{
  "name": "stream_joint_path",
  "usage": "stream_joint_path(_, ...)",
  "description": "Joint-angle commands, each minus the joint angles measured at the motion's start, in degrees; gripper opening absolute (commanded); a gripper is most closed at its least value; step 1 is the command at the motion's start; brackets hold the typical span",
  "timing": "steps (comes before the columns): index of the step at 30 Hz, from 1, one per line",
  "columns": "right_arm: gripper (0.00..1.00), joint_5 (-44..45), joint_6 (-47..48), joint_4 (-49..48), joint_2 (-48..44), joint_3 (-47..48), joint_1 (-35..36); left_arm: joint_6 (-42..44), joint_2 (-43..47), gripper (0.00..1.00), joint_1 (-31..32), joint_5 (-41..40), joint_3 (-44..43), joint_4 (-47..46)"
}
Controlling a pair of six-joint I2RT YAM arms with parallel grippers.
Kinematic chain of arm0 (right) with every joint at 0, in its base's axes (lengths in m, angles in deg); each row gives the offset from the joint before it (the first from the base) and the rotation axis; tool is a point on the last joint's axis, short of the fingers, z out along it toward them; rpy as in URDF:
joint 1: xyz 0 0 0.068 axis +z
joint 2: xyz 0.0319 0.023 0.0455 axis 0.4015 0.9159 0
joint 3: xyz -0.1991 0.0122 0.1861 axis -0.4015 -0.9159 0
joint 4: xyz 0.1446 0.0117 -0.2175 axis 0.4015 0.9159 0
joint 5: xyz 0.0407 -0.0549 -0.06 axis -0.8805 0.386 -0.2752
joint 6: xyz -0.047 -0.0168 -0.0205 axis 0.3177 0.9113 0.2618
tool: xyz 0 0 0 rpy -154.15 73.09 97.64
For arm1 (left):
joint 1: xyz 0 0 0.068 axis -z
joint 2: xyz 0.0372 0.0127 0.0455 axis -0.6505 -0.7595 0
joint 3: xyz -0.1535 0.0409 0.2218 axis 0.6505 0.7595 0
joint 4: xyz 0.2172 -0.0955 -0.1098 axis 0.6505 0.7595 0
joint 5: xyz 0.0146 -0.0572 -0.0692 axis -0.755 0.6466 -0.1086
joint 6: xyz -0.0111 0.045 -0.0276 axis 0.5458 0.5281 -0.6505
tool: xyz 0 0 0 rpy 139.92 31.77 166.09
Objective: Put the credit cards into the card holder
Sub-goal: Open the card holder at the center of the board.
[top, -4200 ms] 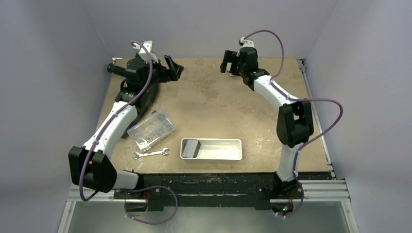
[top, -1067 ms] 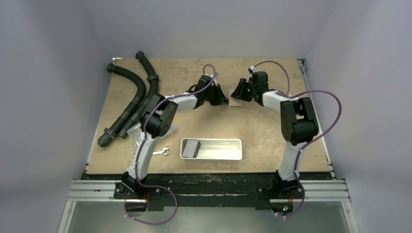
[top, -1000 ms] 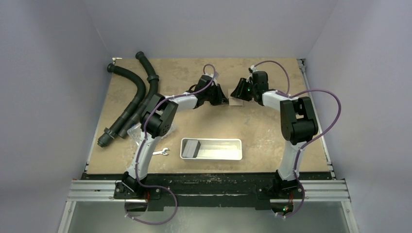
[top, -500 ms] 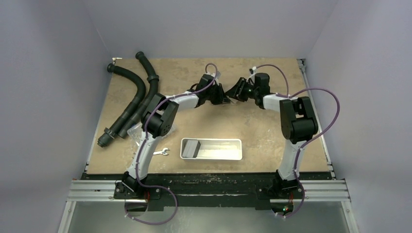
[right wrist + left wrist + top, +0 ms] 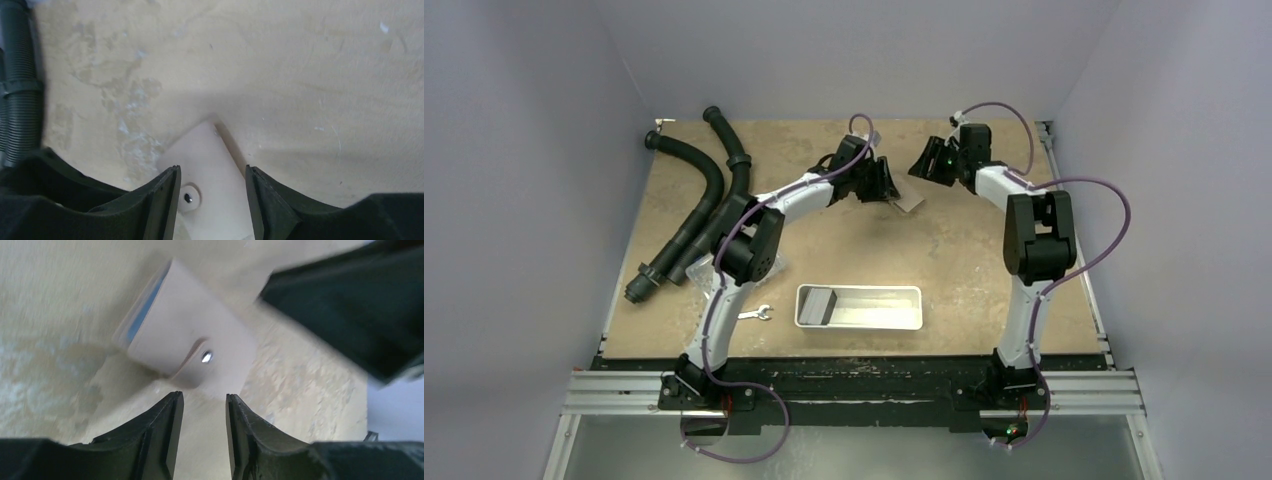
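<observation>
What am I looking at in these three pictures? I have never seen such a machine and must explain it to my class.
Two robot arms are bolted to the near edge of a table, each ending in a two-finger gripper. The wide picture comes from a fixed camera above and behind them; the other two come from cameras on the wrists, looking along each gripper's fingers. On the table lie black hoses, a silver wrench, and a white tray with what look like dark grey credit cards at its left end. By the left gripper and the right gripper lies the closed beige card holder. Both grippers are open; neither holds anything.
</observation>
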Motion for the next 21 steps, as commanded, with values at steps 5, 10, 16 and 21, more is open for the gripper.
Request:
stream_joint_path(5,0.58,-3.7,0.8,1.6,1.0,-3.6,-1.1,-2.9,-6.5,0.44,-0.1,-1.0,-10.4,0.8)
stream_joint_path(10,0.61,-4.0,0.8,1.4,0.3,-5.6,-1.4,0.0,-9.5,0.39,-0.7,-4.3,-13.0,5.5)
stream_joint_path(16,0.69,-6.8,-0.4,0.5,-0.4,-8.5,-1.6,0.1,-10.3,0.30,-2.7,-3.7,-8.8,5.3)
stream_joint_path(21,0.67,-14.3,-3.8,-3.5,0.8,-10.3,-1.9,-0.1,-10.2,0.29,-3.7,-1.8,-5.2,3.0)
